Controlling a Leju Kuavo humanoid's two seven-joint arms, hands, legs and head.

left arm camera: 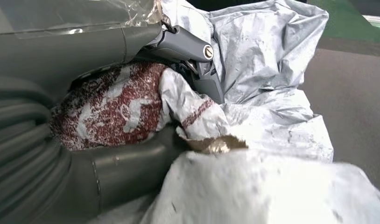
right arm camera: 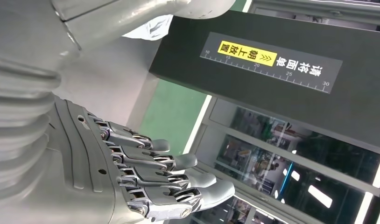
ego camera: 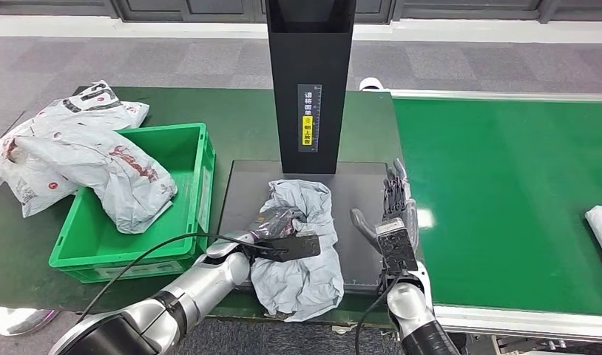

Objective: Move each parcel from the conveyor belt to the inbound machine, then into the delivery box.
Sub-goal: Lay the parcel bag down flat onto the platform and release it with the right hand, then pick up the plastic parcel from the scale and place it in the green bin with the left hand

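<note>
Closest to us, at about six o'clock in the head view, our left hand (ego camera: 279,235) grips the grey parcel (ego camera: 302,248), fingers closed into a crumpled fold of its plastic; the left wrist view shows the thumb and darker fingers (left arm camera: 197,56) wrapped around a bunched part of the bag printed in dark red and white. That parcel lies on the dark platform of the inbound machine (ego camera: 242,188), spilling over its near edge, directly in front of the machine's black upright column (ego camera: 310,81). Our right hand (ego camera: 390,214) stands just beside the parcel at its three o'clock, palm turned toward it, fingers straight and spread, holding nothing and not touching the bag; in the right wrist view those fingers (right arm camera: 146,168) are extended with the yellow-labelled column (right arm camera: 267,60) beyond them. At nine o'clock sits the green delivery box (ego camera: 187,148), with white printed parcels (ego camera: 76,151) draped over its far rim and onto the table. At three o'clock runs the green conveyor belt (ego camera: 505,185), and another pale parcel (ego camera: 601,233) lies at its right edge, well apart from both hands.
</note>
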